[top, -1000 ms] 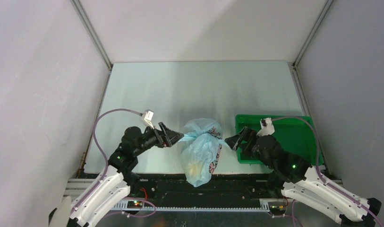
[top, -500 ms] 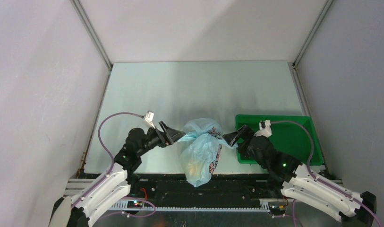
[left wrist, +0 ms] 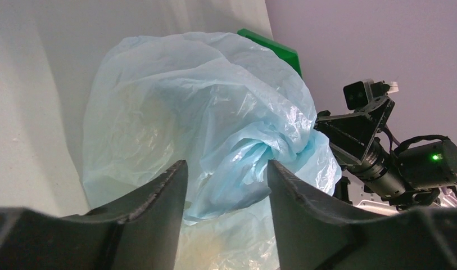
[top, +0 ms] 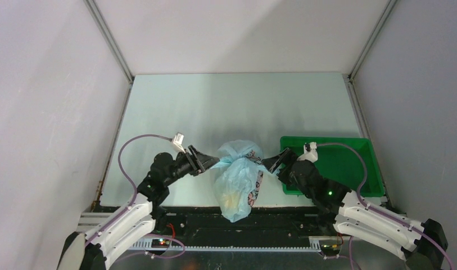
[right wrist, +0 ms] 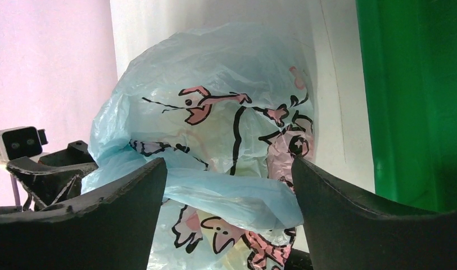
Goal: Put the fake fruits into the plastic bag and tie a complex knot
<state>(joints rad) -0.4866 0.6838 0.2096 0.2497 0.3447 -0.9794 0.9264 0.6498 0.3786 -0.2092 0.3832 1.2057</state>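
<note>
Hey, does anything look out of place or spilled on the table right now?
Nothing has spilled. One oddity: the plastic bag lies askew, its lower end overhanging the near edge of the table onto the black rail between the arm bases. The yellow fruit shows through near that end.

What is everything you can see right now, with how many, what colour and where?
plastic bag: one, light blue with pink-and-black print, centre of the table's near edge
yellow fruit: one made out, dim through the bag's lower part; other contents unclear
green tray: one, green, right of the bag
table: one, pale, under everything
left gripper: one, black, at the bag's left, jaws open around a twisted fold
right gripper: one, black, at the bag's right, jaws open around a fold
</note>
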